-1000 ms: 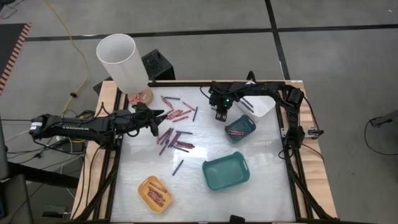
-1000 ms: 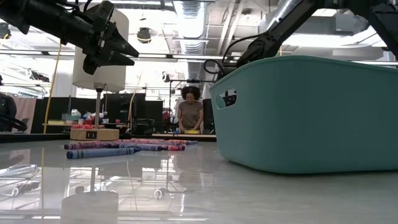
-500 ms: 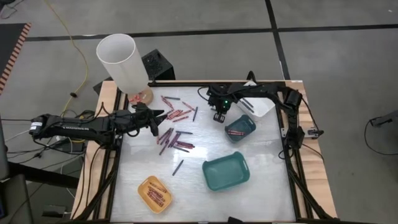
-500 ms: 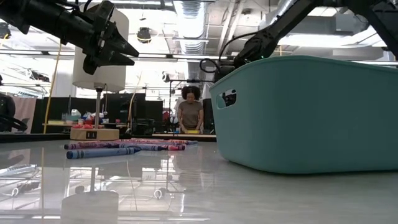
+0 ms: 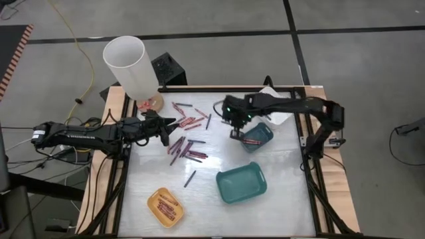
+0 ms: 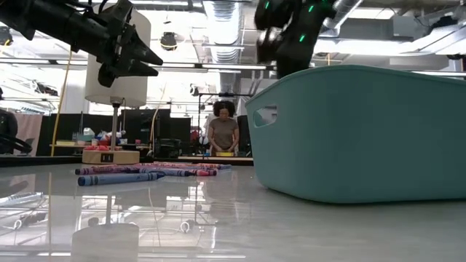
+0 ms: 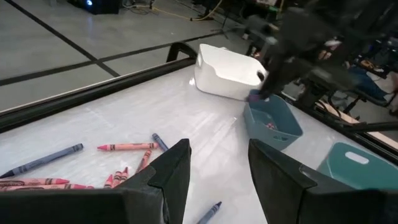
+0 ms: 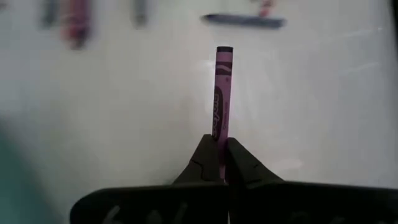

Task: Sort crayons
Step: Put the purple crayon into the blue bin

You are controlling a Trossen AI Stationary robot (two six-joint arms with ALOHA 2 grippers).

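Loose crayons [image 5: 186,136] in red, pink, purple and dark blue lie scattered on the white table's far left part. My right gripper [image 5: 235,131] hangs above the table beside the small teal tray [image 5: 260,137], shut on a purple crayon [image 8: 222,93]. That tray holds some crayons, and so does the yellow tray [image 5: 166,206]. My left gripper [image 5: 169,125] stands open in the air over the crayon pile's left side, with nothing between its fingers [image 7: 177,171]. My right gripper pinches the purple crayon near its one end [image 8: 218,130] between its two fingertips. The fingers slant steeply down and stand across the crayon, which sticks out sideways from their tips. The crayon is lifted clear of the table.
A large teal tray [image 5: 241,184] stands near the front, a white tray [image 7: 227,74] at the far right under my right arm. A tall white cylinder [image 5: 129,66] stands at the far left corner. A person [image 6: 222,131] stands in the room beyond. Bare table lies between the trays.
My right gripper has gone up from the table beside the small teal tray, and its elbow has moved out to the right.
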